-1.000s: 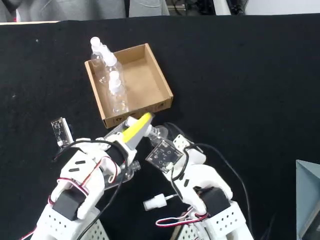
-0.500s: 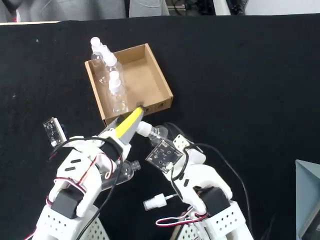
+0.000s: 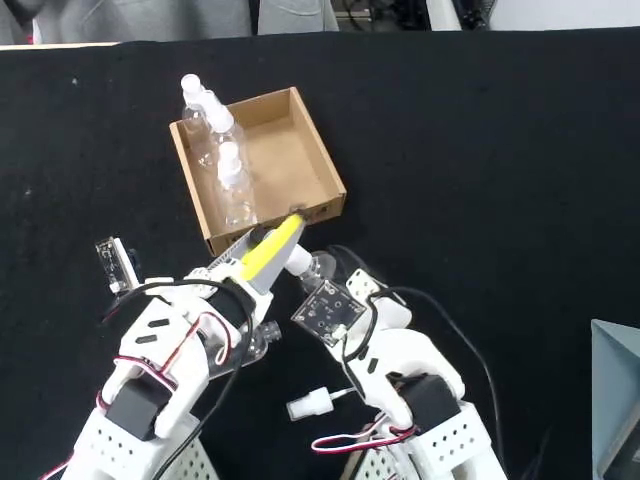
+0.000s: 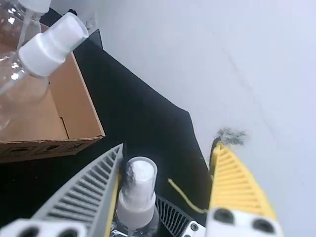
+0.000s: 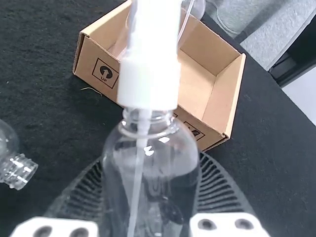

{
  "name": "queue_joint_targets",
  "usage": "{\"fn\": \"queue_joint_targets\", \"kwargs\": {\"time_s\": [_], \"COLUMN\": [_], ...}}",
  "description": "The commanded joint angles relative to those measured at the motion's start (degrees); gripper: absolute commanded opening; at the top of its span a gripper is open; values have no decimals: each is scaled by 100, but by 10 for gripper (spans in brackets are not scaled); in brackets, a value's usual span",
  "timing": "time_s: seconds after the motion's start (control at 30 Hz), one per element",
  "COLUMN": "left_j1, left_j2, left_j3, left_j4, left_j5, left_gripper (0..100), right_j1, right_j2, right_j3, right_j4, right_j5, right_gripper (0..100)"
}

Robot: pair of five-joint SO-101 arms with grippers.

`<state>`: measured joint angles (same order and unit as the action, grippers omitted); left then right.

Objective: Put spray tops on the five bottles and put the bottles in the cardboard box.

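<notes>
High view: cardboard box [image 3: 322, 172] upper left, three bottles [image 3: 235, 185] inside; capped bottle [image 3: 312, 266] just below it. Left wrist: my left gripper [image 4: 168, 148] gapes wide, spray top [image 4: 137, 185] between its jaws. Right wrist: right gripper [image 5: 148, 195] clamps the capped bottle [image 5: 150, 163].

Both arms stand at the table's near edge, side by side; left arm [image 3: 160, 350] leans toward the table's middle; left gripper [image 3: 276, 238] has jaws apart, yellow finger [image 4: 232, 182] on the far side; right arm [image 3: 400, 370] folded low; right gripper [image 3: 325, 268] clamped on a bottle [image 5: 150, 163], just beside the left gripper.
</notes>
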<state>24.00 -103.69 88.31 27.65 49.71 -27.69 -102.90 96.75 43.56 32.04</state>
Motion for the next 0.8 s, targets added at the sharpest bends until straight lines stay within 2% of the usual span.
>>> {"fn": "queue_joint_targets", "kwargs": {"time_s": [0.0,0.1,0.53,0.77], "left_j1": [435,681,189,-31], "left_j2": [-53,-53,-62,-62], "left_j3": [-312,-242,-356,-743], "left_j4": [-105,-123,-88,492], "left_j5": [44,35,35,62], "left_gripper": [256,256,256,256], "right_j1": [-88,-88,-70,-70], "right_j2": [-268,-268,-268,-268], "right_j3": [-13,-13,-13,-13], "right_j4": [9,18,-9,-18], "right_j5": [9,9,9,9], "right_gripper": [96,96,96,96]}}
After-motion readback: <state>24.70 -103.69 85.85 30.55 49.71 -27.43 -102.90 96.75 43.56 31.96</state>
